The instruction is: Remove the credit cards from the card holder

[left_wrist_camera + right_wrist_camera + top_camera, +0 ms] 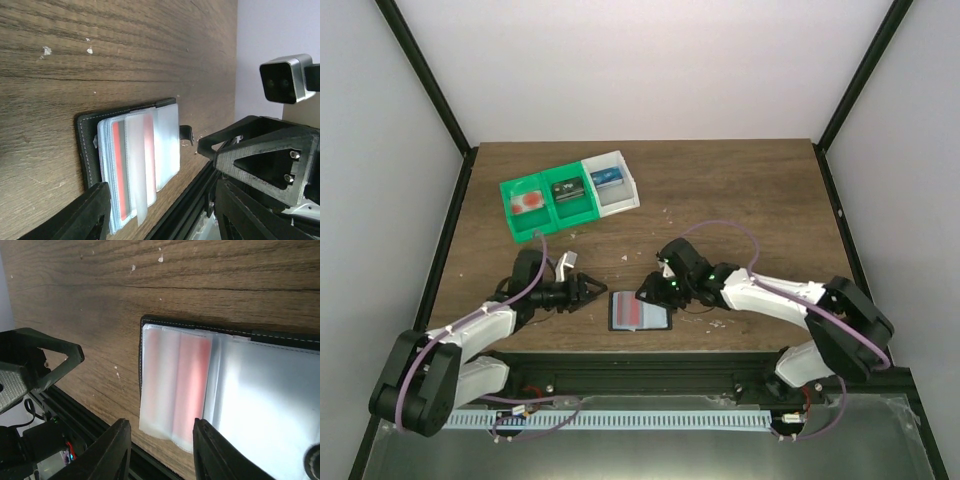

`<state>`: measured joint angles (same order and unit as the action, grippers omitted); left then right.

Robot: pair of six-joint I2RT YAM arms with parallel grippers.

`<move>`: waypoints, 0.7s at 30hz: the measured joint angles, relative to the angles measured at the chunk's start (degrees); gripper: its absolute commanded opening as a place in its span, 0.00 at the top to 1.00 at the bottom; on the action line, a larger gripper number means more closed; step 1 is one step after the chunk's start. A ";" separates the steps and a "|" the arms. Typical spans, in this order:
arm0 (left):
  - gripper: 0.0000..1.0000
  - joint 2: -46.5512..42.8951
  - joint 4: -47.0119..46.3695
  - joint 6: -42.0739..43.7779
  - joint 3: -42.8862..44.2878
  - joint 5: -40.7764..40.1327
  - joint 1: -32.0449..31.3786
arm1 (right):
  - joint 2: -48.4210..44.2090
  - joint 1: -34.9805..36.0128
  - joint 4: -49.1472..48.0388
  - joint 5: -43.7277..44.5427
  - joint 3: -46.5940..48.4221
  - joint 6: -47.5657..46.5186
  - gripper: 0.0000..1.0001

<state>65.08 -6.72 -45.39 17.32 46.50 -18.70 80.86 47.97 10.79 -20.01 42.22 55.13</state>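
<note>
left jaws: left gripper (592, 291) is sitting spread apart, empty, just left of the card holder (640, 311), not touching it.
right jaws: right gripper (647, 292) is hovering parted over the holder's upper right edge; nothing between the fingers (112, 450); contact with the holder is hard to tell.
card holder: lying open and flat on the desk (740, 190) near its front edge, between the two arms, clear sleeves fanned out.
credit cards: the credit cards (120, 170) are sitting inside the sleeves, showing red and pale through the plastic; none out yet.
tray: green-and-white tray (570, 196) is resting at the far left of the desk, well apart, with items in its compartments.
progress: judging it as early, extraction not started.
risk 1: sleeves are slick and floppy, so jaws could end up pinching plastic instead of a card edge.
risk 2: holder is unpinned and light; pulling one-handed is likely dragging it whole toward the desk edge and off.
risk 3: cards are thin and flat, so fingers could be slipping off.
</note>
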 measured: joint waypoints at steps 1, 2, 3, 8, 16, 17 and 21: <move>0.41 0.31 -0.87 -0.35 -0.20 0.17 0.00 | 0.96 0.09 0.00 0.02 0.42 -0.02 0.64; 0.41 0.55 -1.40 -0.68 -0.39 0.26 0.00 | 1.81 0.35 -0.02 -0.02 0.76 -0.07 0.65; 0.42 0.85 -2.01 -0.96 -0.70 0.37 0.00 | 2.82 0.55 0.09 0.00 1.25 -0.13 0.65; 0.45 1.66 -4.09 -2.32 -2.38 0.79 -0.09 | 6.54 1.18 -0.17 -0.07 1.79 -0.20 0.65; 0.45 1.99 -5.18 -3.15 -3.21 0.74 -0.11 | 9.77 1.95 -0.81 -0.63 1.79 -0.20 0.65; 0.45 2.16 -5.38 -3.28 -3.21 0.74 -0.11 | 10.08 2.01 -0.98 -0.70 1.79 -0.20 0.65; 0.45 3.28 -6.40 -3.67 -3.21 0.74 -0.11 | 11.02 2.12 -1.88 -1.07 1.79 -0.37 0.76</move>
<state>68.36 -13.13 -49.06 14.11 47.24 -18.81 91.88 50.09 8.91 -21.08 44.01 54.76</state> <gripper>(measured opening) 0.551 0.327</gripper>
